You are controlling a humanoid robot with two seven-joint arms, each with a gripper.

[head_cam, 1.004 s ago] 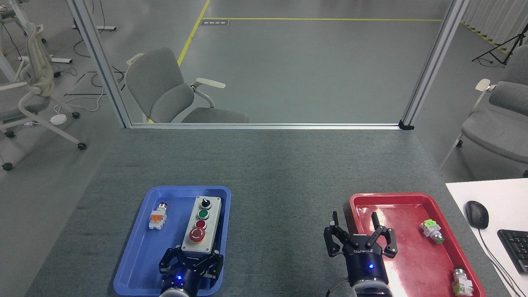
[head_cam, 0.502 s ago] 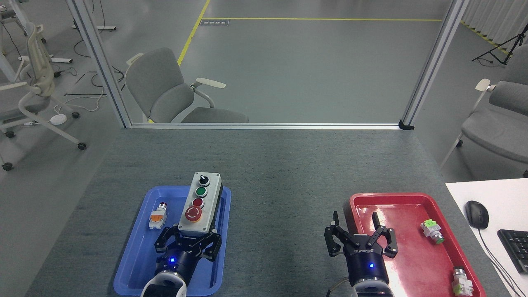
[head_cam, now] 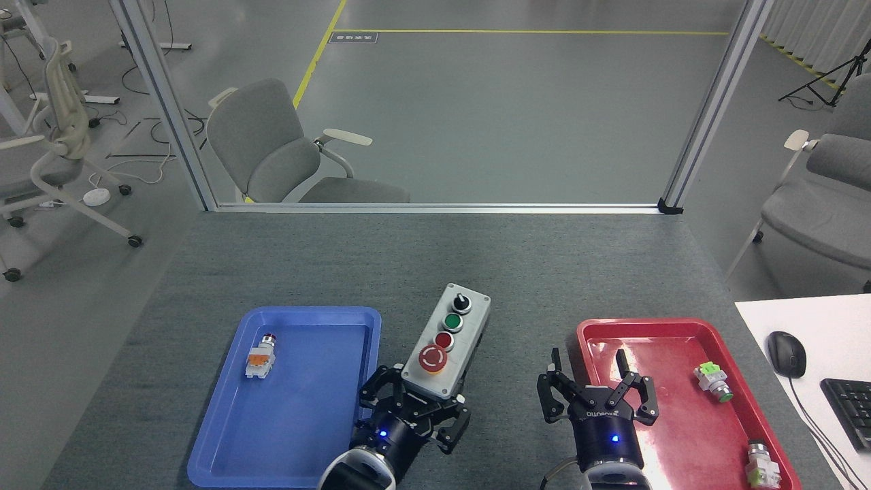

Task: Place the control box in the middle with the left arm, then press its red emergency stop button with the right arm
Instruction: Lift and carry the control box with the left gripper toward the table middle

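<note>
2 tools | L tool [head_cam: 416, 400] pinching control box [head_cam: 446, 341] near end | R tool [head_cam: 596, 388] spread

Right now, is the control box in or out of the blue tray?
Out: the control box is over bare tabletop beside the blue tray, held by the left gripper.

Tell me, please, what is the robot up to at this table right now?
The left gripper is clamped on the near end of the control box and holds it over the bare tabletop between the blue tray and the red tray, clear of the blue one. The box is turned slightly to the right. The right gripper hangs open at the red tray's left edge, not yet near the red emergency stop button.
</note>
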